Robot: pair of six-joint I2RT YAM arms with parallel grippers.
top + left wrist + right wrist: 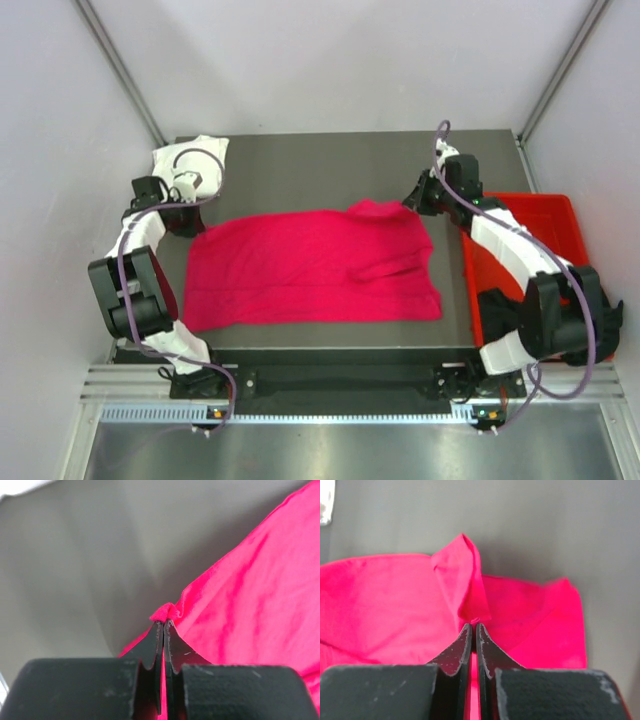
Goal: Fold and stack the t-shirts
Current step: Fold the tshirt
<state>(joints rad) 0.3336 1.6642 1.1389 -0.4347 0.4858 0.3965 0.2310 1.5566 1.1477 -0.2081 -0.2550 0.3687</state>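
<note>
A magenta-pink t-shirt point(310, 265) lies spread across the dark table point(330, 170), with a sleeve folded over near its right side. At the shirt's far left corner my left gripper point(192, 226) is shut; in the left wrist view it point(164, 623) pinches a small bunch of the pink t-shirt's edge point(250, 595). At the far right corner my right gripper point(416, 200) is also shut; in the right wrist view it point(474, 626) holds a raised fold of the pink t-shirt point(395, 595). A white t-shirt point(188, 156) lies bunched at the table's back left corner.
A red plastic bin point(548, 222) stands along the table's right side, under the right arm. Grey walls close in on both sides and the back. The table's front edge runs just below the pink shirt's hem.
</note>
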